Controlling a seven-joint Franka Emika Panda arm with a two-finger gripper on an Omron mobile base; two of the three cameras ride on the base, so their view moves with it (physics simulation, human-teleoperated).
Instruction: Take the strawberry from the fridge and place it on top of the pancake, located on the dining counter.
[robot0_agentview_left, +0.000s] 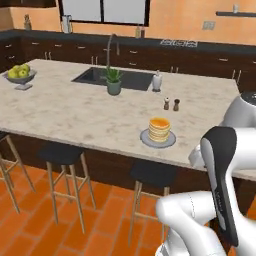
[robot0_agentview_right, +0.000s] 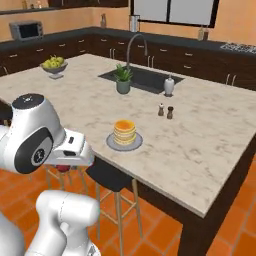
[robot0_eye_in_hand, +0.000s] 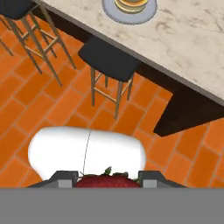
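My gripper (robot0_eye_in_hand: 108, 177) is shut on the strawberry (robot0_eye_in_hand: 107, 180), whose red top with green leaves shows between the two dark fingertips. In the right base view the strawberry (robot0_agentview_right: 62, 168) hangs under the white hand, out in front of the dining counter (robot0_agentview_right: 200, 140) and lower than its top, above the orange floor. The pancake (robot0_agentview_left: 159, 129) (robot0_agentview_right: 124, 131) is a golden stack on a grey plate (robot0_agentview_left: 145, 140) near the counter's front edge. From the hand view the pancake (robot0_eye_in_hand: 131, 3) lies far ahead at the top. The fridge is out of view.
Black-seated stools (robot0_agentview_left: 60, 152) (robot0_eye_in_hand: 109, 59) stand along the counter's front. On the top are a potted plant (robot0_agentview_left: 113, 82), a black sink (robot0_agentview_left: 95, 76), two small shakers (robot0_agentview_left: 171, 104), a white bottle (robot0_agentview_left: 157, 81) and a fruit bowl (robot0_agentview_left: 21, 75).
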